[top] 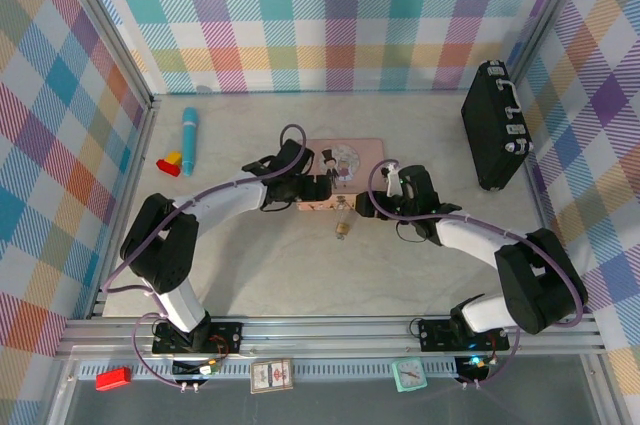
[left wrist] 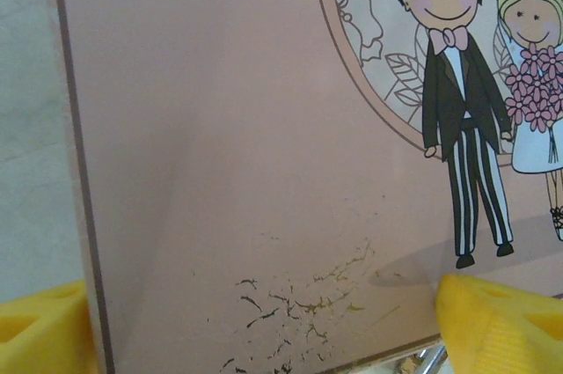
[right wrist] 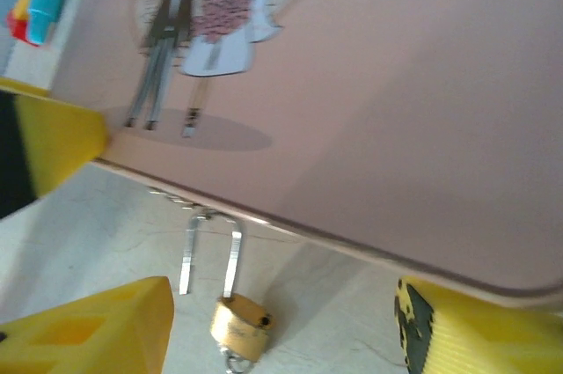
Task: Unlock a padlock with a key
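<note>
The tiny brass padlock (right wrist: 239,326) hangs from a hasp on the front edge of the pink illustrated tin (right wrist: 396,84), and it also shows below that tin (top: 343,228). Its silver shackle (right wrist: 230,255) is swung out, one leg free of the body. A small silvery piece juts from the body's underside; I cannot tell whether it is the key. My right gripper (right wrist: 281,339) is open, its fingers on either side of the padlock without touching it. My left gripper (left wrist: 273,334) is open, straddling a front corner of the tin (left wrist: 220,128). One left finger (right wrist: 53,141) rests against the tin's front edge.
A black case (top: 495,125) stands at the back right. A blue tube (top: 189,140) and a red-and-yellow piece (top: 170,162) lie at the back left. Plaid walls close in three sides. A red block (top: 113,377) and a small clock (top: 408,374) sit below the front rail.
</note>
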